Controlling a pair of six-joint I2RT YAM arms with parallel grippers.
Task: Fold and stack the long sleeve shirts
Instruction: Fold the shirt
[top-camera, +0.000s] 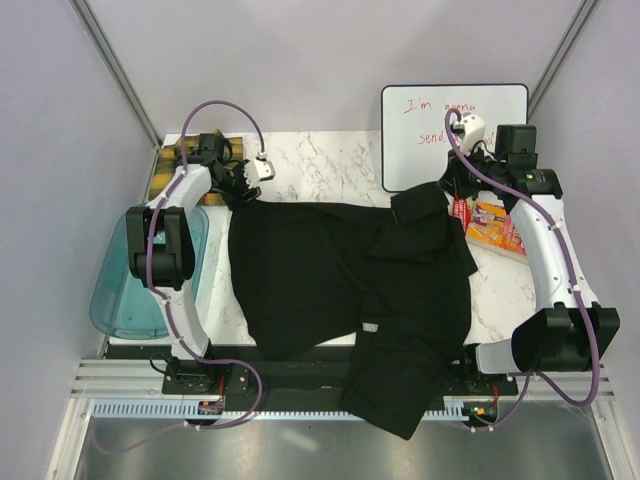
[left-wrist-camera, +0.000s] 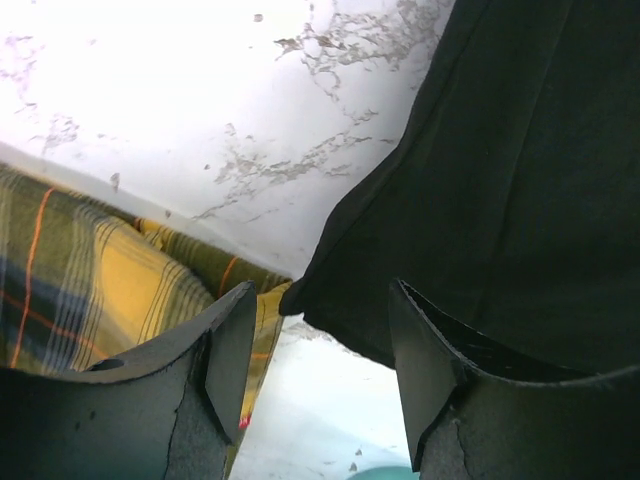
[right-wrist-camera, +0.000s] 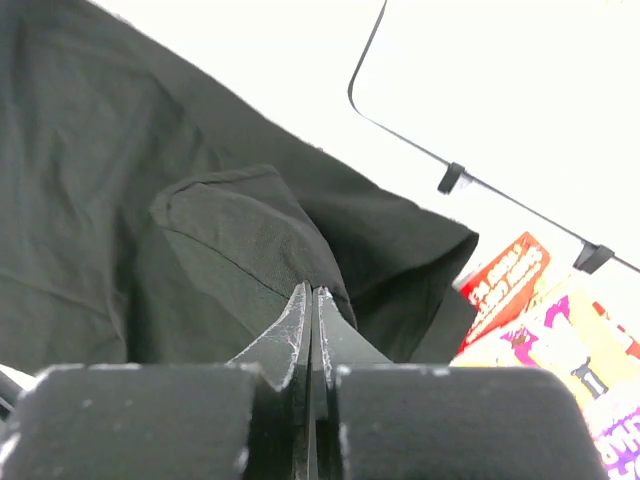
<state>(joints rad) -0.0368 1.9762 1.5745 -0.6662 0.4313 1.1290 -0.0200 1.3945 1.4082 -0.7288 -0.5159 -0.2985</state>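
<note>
The black shirt (top-camera: 330, 270) lies spread over the middle of the table, with one sleeve hanging over the near edge. The yellow-and-black plaid shirt (top-camera: 170, 165) lies folded at the back left, under my left arm. My left gripper (top-camera: 243, 183) is open at the black shirt's back left corner. In the left wrist view that gripper (left-wrist-camera: 320, 350) has the black shirt's corner (left-wrist-camera: 480, 200) just past its jaws and the plaid shirt (left-wrist-camera: 110, 280) to its left. My right gripper (top-camera: 447, 190) is shut on a raised fold of the black shirt (right-wrist-camera: 240, 230) at the back right, as the right wrist view (right-wrist-camera: 315, 292) shows.
A whiteboard (top-camera: 455, 135) with red writing lies at the back right. Colourful printed packets (top-camera: 492, 225) lie beside the shirt's right edge. A translucent blue tub (top-camera: 130, 295) stands at the left edge of the table.
</note>
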